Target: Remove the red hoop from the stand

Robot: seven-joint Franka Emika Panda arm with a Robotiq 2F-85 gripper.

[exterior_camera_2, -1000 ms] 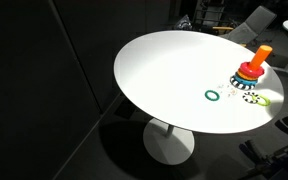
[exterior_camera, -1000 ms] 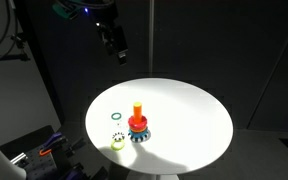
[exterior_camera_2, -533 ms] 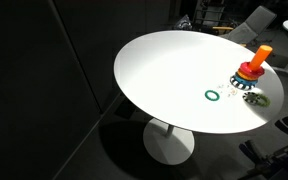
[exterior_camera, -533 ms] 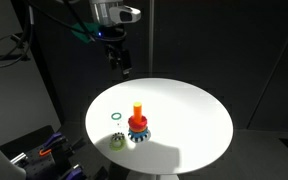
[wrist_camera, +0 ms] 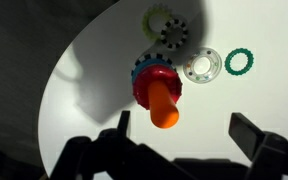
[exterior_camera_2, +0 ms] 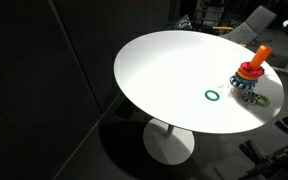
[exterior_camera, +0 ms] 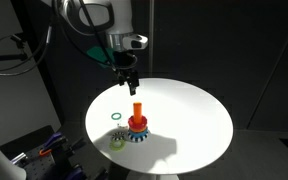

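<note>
The white table [exterior_camera: 184, 112] lies well below the gripper [exterior_camera: 131, 86], whose jaws hang spread wide and empty, with the stand [wrist_camera: 164, 106] almost directly beneath, nearer one finger. The red hoop [wrist_camera: 144, 88] sits low on its peg, so an off-centre descent could strike the peg and tip the stand.

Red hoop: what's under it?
The blue ring peeks out below the red hoop; the orange peg rises through it. Ring top under the hoop is hidden.

Dark room; overhead light makes only the white table [exterior_camera: 184, 110] bright, nearly glaring. Soft grey shadows cross it in the wrist view.
</note>
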